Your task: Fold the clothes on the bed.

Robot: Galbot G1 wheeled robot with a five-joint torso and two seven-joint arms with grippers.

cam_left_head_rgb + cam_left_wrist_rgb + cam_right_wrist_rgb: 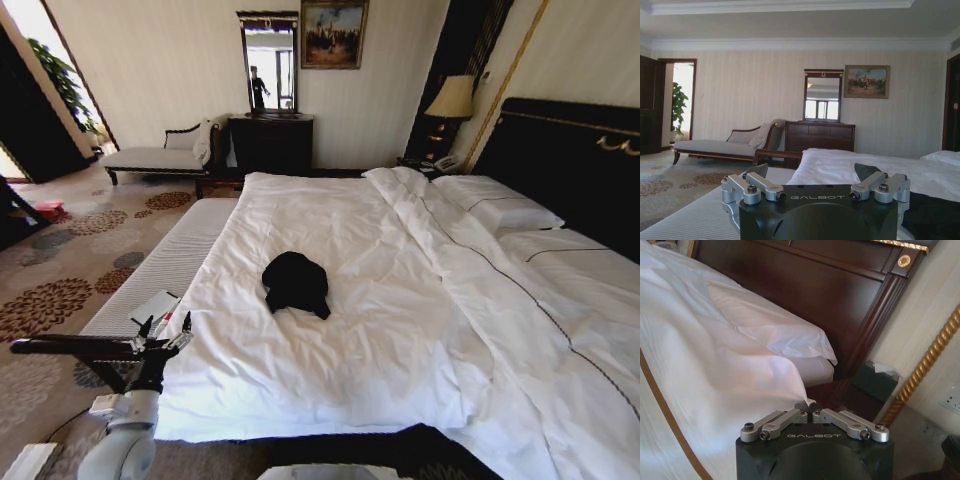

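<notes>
The clothes (296,282) are a small black bundle lying crumpled near the middle of the bed (400,340), on its white duvet. My left gripper (168,326) hovers at the bed's left edge, a good arm's reach left of and nearer than the clothes. In the left wrist view that gripper (810,172) is open, with nothing between its spread fingers (757,171). My right gripper (808,407) is shut on the edge of the white duvet, fingertips touching. It is held beside the bed's side near a white pillow (775,330) and the dark headboard (830,295).
A pale padded bench (170,262) runs along the bed's left side, with a paper (152,306) on it below my left arm. A chaise (160,156), a dark dresser with mirror (270,142) and a lamp (452,98) stand by the far wall. Patterned carpet (70,260) lies to the left.
</notes>
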